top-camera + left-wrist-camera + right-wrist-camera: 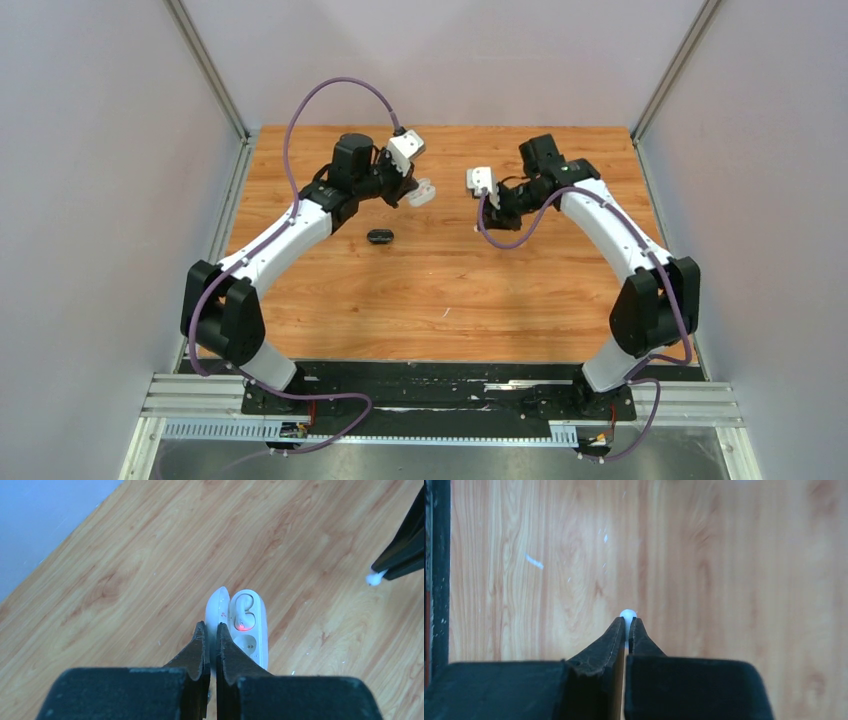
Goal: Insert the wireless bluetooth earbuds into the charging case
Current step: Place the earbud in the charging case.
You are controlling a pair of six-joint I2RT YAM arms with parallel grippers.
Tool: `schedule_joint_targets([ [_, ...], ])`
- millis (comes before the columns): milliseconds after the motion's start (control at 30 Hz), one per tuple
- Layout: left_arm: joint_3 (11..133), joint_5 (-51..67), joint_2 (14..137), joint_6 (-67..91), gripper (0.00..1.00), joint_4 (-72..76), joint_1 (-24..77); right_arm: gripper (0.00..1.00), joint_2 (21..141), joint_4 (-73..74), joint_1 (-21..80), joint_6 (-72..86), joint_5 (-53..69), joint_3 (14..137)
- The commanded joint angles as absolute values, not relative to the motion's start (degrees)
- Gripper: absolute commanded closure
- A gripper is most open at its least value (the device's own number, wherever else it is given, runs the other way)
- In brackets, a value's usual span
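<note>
Wooden tabletop (125, 570), mid-task: the left gripper (210, 629), jaws nearly together, pinched the open white charging case (256, 630) by its upturned lid at the centre of the left wrist frame, holding it above the wood. 1 seated white earbud (243, 615) glowed red in the case's upper well; the lower well lay unfilled. At that frame's upper right edge, apart from the case, the right gripper (627, 623) was closed tight on a 2nd white earbud (627, 613) at its tips. A black case (380, 237) lay on the tabletop, left of centre in the overhead frame.
</note>
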State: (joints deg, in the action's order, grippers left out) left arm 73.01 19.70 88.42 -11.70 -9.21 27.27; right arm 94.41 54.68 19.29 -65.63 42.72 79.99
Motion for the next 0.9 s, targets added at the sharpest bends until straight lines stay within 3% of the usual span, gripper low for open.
schedule_joint_targets([
  [0,76.32,28.77,90.92,-14.27,1.0,-4.83,27.16,1.0,90.45,59.85,19.07,-68.89,56.13,91.41],
  [300,81.29,38.15,94.78,-14.37,1.0,-4.95,27.36,1.0,96.14,58.69,22.1,-67.36,65.02,107.5],
  [867,76.72,43.21,88.73,-15.83,1.0,0.48,28.39,1.0,101.28,54.58,24.89,-71.54,60.98,107.38],
])
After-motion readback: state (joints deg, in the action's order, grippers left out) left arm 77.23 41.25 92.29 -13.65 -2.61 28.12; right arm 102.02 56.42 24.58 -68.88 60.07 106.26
